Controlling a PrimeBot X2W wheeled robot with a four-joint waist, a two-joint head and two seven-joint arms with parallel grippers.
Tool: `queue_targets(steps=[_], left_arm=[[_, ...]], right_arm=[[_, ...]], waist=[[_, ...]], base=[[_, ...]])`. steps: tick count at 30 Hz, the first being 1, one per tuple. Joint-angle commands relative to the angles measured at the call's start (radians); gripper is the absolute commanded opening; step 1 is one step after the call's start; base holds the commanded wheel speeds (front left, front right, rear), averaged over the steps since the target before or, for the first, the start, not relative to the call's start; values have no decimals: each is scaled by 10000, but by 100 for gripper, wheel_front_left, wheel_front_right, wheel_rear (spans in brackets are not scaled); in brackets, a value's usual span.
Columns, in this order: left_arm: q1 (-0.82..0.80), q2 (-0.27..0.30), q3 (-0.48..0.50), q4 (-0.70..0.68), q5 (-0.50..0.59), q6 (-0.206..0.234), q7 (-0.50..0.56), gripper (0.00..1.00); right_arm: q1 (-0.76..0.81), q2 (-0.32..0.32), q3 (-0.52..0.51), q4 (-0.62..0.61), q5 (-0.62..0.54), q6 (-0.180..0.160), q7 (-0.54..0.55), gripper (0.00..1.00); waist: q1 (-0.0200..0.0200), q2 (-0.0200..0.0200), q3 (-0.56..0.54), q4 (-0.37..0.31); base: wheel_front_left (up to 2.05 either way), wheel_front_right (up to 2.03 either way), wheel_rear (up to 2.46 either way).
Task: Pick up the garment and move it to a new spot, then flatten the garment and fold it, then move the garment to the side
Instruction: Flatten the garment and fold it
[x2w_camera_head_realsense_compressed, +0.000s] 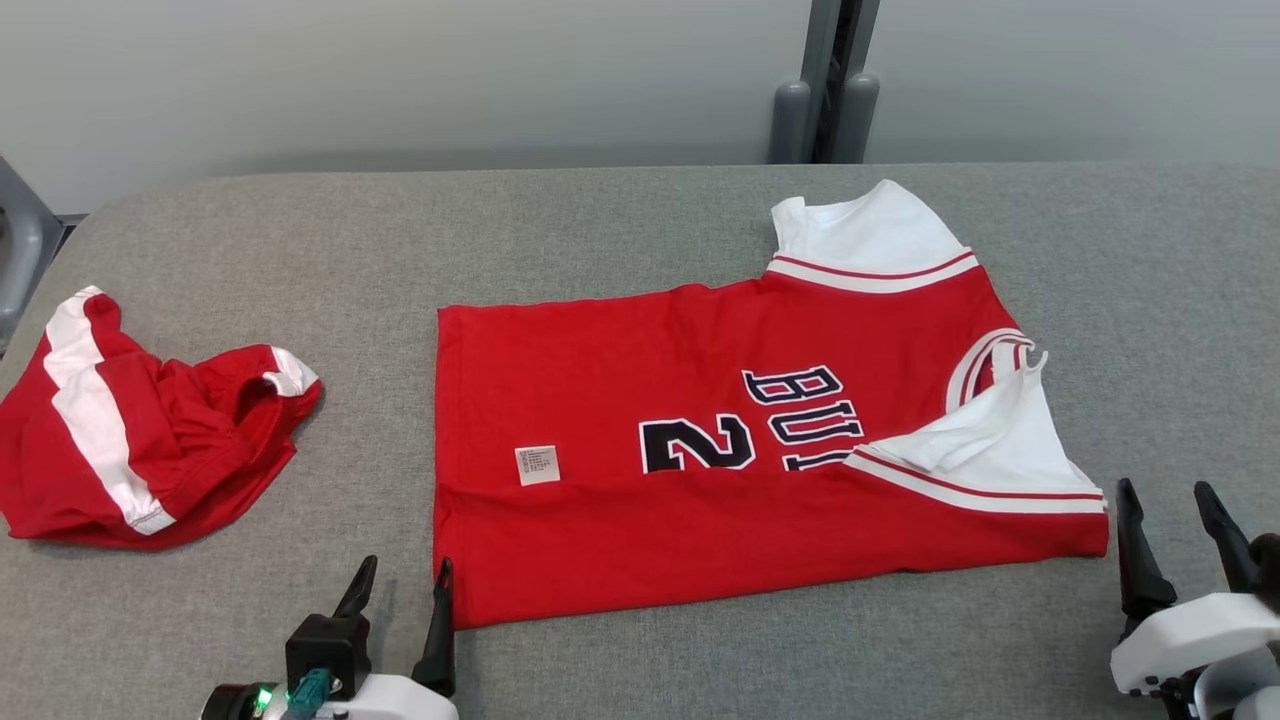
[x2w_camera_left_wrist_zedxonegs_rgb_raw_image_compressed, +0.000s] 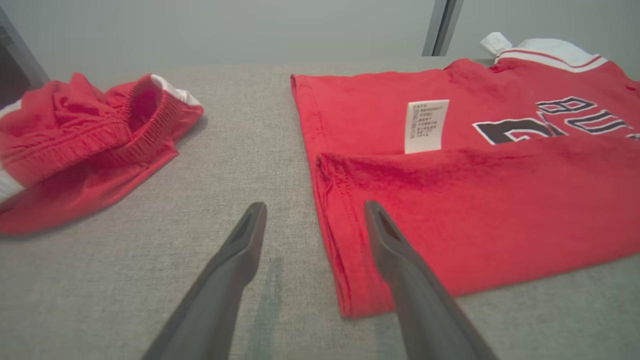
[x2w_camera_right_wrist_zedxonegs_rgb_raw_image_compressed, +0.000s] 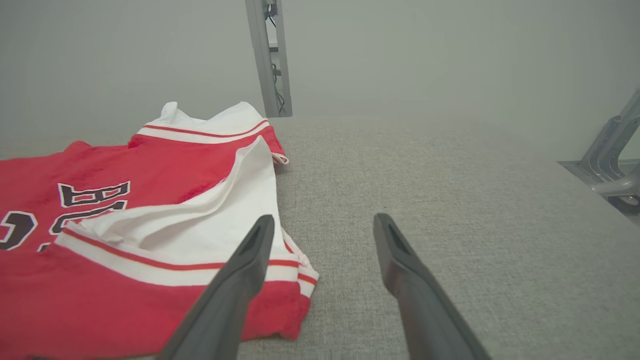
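The garment (x2w_camera_head_realsense_compressed: 700, 480) is a red jersey with white sleeves and black lettering, spread sideways on the grey table (x2w_camera_head_realsense_compressed: 600, 230), its near long edge folded up over the body. My left gripper (x2w_camera_head_realsense_compressed: 405, 565) is open at the jersey's near left corner. In the left wrist view that gripper (x2w_camera_left_wrist_zedxonegs_rgb_raw_image_compressed: 315, 205) straddles the hem of the garment (x2w_camera_left_wrist_zedxonegs_rgb_raw_image_compressed: 475, 210), one finger over the cloth and one over bare table. My right gripper (x2w_camera_head_realsense_compressed: 1164, 490) stands open just right of the near white sleeve. In the right wrist view the gripper (x2w_camera_right_wrist_zedxonegs_rgb_raw_image_compressed: 325, 217) holds nothing, with the garment (x2w_camera_right_wrist_zedxonegs_rgb_raw_image_compressed: 125, 210) to its left.
A crumpled pair of red shorts with white stripes (x2w_camera_head_realsense_compressed: 140, 440) lies at the table's left end, also in the left wrist view (x2w_camera_left_wrist_zedxonegs_rgb_raw_image_compressed: 85, 145). A grey post (x2w_camera_head_realsense_compressed: 825, 90) rises behind the table. A metal frame (x2w_camera_right_wrist_zedxonegs_rgb_raw_image_compressed: 610, 165) stands off the right end.
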Motion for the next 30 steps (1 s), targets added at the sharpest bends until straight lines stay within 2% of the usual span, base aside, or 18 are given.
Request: queue_targets(steps=[1, 4, 10, 15, 30], left_arm=[[-300, 16, 38, 192, 93, -54, -55, 100], [-432, -29, 29, 665, 195, -41, -53, 100], [-760, -146, -169, 1368, 197, -391, -54, 100], [-911, -292, -227, 1782, -230, -879, -54, 100], [-1303, -381, -493, 2872, -563, -1337, 175, 100]], right_arm=[[-185, -21, 81, 217, 107, -3, -11, 100], [-402, -104, 332, 729, 246, -3, -11, 100], [-818, -222, 425, 1523, 382, -3, -12, 100], [-1040, -211, 670, 1937, 571, -3, -13, 100], [-1689, -282, 1651, 3271, 1461, -3, 112, 100]], waist=[[0, -1, 22, 23], [0, -1, 66, 48], [0, -1, 159, 115], [0, -1, 227, 159], [0, -1, 321, 222]], base=[[0, 0, 0], [0, 0, 0], [0, 0, 0], [0, 0, 0], [0, 0, 0]])
